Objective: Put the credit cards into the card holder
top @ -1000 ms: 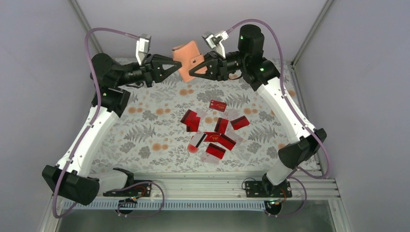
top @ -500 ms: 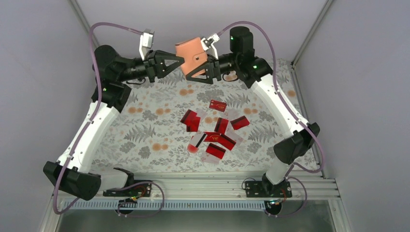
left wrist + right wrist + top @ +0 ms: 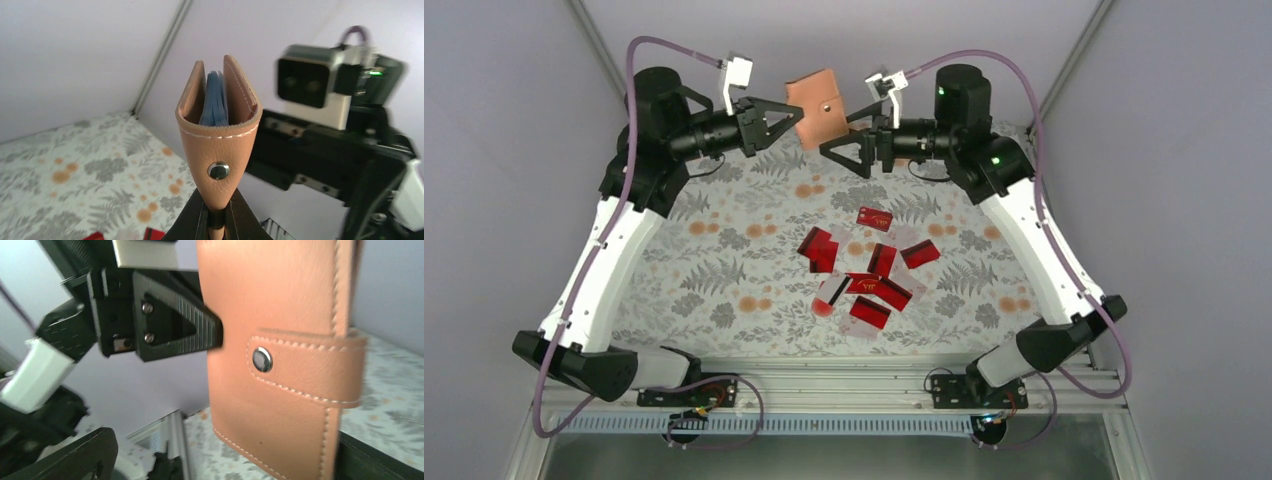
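Observation:
The tan card holder hangs in the air over the table's far edge. My left gripper is shut on its left edge. From the left wrist the card holder stands end-on above the gripper, its blue inside and its stud showing. My right gripper is open just right of the holder and apart from it. In the right wrist view the card holder fills the frame with its strap snapped, between my spread right gripper. Several red credit cards lie scattered mid-table.
The floral tablecloth covers the table. Grey walls close in on the left, right and back. The right arm's wrist camera sits close behind the holder. A round red spot lies beside the cards.
My right gripper has opened, let go of the card holder and drawn back to the right. The left gripper still holds the holder and has moved it slightly toward the back wall.

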Robot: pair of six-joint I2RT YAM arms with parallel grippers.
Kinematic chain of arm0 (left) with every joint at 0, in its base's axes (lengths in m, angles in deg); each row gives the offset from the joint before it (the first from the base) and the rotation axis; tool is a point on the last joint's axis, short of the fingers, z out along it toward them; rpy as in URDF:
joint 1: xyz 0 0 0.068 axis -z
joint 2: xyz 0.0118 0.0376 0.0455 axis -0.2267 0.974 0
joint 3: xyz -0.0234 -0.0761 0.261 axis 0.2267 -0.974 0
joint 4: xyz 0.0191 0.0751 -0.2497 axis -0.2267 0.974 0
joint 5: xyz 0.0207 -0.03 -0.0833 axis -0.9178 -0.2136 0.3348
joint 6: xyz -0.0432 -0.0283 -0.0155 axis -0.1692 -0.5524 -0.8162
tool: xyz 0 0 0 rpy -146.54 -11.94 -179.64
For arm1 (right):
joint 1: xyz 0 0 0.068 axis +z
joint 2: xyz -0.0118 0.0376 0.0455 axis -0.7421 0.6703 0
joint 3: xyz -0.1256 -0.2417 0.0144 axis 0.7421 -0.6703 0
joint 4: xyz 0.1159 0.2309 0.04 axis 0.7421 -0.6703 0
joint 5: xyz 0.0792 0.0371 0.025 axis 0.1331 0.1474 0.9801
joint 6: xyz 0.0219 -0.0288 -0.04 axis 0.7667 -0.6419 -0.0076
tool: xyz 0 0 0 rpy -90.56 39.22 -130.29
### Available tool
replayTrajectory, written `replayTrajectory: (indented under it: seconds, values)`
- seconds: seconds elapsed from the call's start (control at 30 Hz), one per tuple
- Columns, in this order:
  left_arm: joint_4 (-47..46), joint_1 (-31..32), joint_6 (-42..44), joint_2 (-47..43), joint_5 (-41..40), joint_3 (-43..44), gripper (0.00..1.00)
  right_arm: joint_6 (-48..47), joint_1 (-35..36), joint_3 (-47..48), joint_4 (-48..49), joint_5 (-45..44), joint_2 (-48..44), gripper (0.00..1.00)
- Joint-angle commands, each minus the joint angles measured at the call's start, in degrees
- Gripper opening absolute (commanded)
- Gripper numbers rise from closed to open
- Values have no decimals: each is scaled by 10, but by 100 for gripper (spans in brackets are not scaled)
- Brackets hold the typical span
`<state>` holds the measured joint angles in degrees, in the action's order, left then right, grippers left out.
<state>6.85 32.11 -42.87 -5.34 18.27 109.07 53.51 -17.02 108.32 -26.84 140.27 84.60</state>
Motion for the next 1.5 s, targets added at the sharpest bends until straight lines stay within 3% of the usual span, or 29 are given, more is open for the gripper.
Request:
replayTrajectory:
  seconds: [0.0, 0.17, 0.33, 0.77, 1.17, 1.47]
  values:
    - [86, 8, 25, 12, -96, 10, 2, -8, 6, -17, -32, -184, -31, 99]
    - [124, 25, 20, 28, -154, 19, 2, -1, 29, -2, -54, -313, -30, 92]
    - [155, 46, 23, 41, -203, 40, 2, 26, 56, 24, -85, -387, 2, 76]
    - [172, 77, 46, 46, -217, 54, 2, 59, 76, 44, -76, -445, 42, 48]
    - [182, 93, 57, 60, -224, 65, 2, 46, 77, 52, -68, -407, 51, 48]
    - [182, 96, 59, 56, -230, 72, 2, 43, 77, 55, -99, -435, 66, 36]
